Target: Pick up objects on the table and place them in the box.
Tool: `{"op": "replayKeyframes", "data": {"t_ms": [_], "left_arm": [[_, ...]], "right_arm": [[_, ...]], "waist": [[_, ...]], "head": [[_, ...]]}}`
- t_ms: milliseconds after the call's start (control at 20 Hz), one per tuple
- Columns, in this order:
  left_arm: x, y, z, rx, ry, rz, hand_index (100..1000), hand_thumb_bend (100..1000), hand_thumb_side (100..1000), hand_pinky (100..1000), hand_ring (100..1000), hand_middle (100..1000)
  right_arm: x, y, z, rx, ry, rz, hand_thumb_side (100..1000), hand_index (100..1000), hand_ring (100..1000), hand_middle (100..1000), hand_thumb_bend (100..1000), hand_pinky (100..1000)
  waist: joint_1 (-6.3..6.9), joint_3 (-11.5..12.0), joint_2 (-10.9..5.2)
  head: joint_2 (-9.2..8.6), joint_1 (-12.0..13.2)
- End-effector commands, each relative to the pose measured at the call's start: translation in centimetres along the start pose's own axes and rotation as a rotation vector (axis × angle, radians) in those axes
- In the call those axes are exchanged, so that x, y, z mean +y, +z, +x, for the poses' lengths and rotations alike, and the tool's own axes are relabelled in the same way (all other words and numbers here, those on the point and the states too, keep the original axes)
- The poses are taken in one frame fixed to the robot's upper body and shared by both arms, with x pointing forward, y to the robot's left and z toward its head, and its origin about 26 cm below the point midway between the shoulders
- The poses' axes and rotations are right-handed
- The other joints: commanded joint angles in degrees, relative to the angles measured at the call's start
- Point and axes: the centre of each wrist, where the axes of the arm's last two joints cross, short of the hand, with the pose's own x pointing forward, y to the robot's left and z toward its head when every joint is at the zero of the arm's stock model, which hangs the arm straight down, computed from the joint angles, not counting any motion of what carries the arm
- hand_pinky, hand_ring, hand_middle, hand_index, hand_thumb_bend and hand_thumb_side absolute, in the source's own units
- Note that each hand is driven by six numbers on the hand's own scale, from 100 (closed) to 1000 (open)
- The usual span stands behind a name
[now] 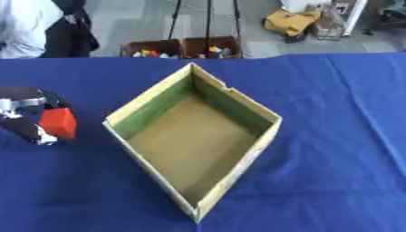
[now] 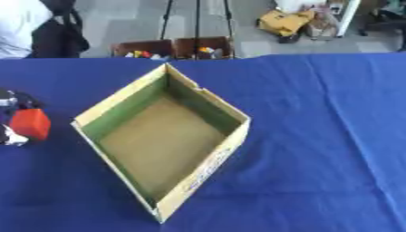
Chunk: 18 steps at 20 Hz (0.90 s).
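Blue cloth is covering the whole worktop [image 1: 333, 136], lying mostly smooth, with soft creases running down toward four o'clock and a faint rumple just beside the box's near corner. An open cardboard box with green-tinted inner walls and a plain brown floor [image 1: 194, 136] is sitting at the middle of the worktop, turned like a diamond so that one corner is pointing to twelve o'clock and the opposite one to six. Its inside is showing only bare cardboard.

At nine o'clock from the box, the robot's black and silver left hand [image 1: 28, 118] is reaching in from the view's edge, its fingers curling round a red-orange block [image 1: 59, 123]. The block is sitting in the hand's grasp, well apart from the box's nearest wall and outside it. Whether block or hand is touching the cloth cannot be told. The right hand is not appearing in either view.

Beyond the worktop's far edge, grey floor [image 1: 135, 20] is stretching away. Two brown open crates holding small colourful items [image 1: 182, 47] are standing at twelve o'clock, just behind the cloth's edge, with thin dark stand legs [image 1: 208, 18] rising above them. Toward one o'clock, a yellow-brown bag or bundle [image 1: 292, 21] is lying on the floor beside some pale furniture. At eleven o'clock a person in a white top and dark garment is standing at the edge.
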Motion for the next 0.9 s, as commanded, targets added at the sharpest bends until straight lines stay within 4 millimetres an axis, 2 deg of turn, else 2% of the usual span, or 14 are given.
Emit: {"op": "replayKeyframes", "data": {"t_ms": [50,250,500,600,750,900], "left_arm": [[0.96,0.86,-0.77,0.031,-0.010,0.053,907,377,424,608,714,769],[0.60,0.74,-0.93,0.054,-0.017,0.046,863,313,407,530,610,688],[0.52,0.59,-0.85,0.060,-0.011,0.040,816,248,389,478,571,657],[0.63,0.61,-0.78,0.053,-0.005,0.047,773,210,380,442,543,616],[0.83,0.74,-0.74,0.047,0.010,0.083,686,103,368,357,481,542],[1.11,0.88,-0.70,0.042,0.020,0.123,663,100,356,330,466,530]], "right_arm": [[-0.22,-0.90,0.43,-0.032,-0.003,-0.005,782,796,713,777,100,763],[-0.21,-0.93,0.44,-0.032,-0.003,-0.007,781,797,713,775,100,763],[-0.21,-0.90,0.43,-0.030,-0.004,-0.010,778,797,713,775,100,764],[-0.22,-0.87,0.43,-0.028,-0.004,-0.011,777,798,713,775,100,764],[-0.23,-0.82,0.42,-0.025,-0.003,-0.015,773,798,714,774,100,764],[-0.24,-0.75,0.41,-0.022,-0.002,-0.016,773,798,714,774,100,765]], "waist": [[-0.06,-0.10,-0.05],[-0.06,-0.14,0.07],[-0.09,-0.05,0.05],[-0.08,-0.02,0.00],[-0.11,0.02,-0.12],[-0.11,0.08,-0.30]], "head": [[-0.73,0.23],[-0.66,0.35],[-0.56,0.50],[-0.50,0.53],[-0.47,0.49],[-0.31,0.51]]}}
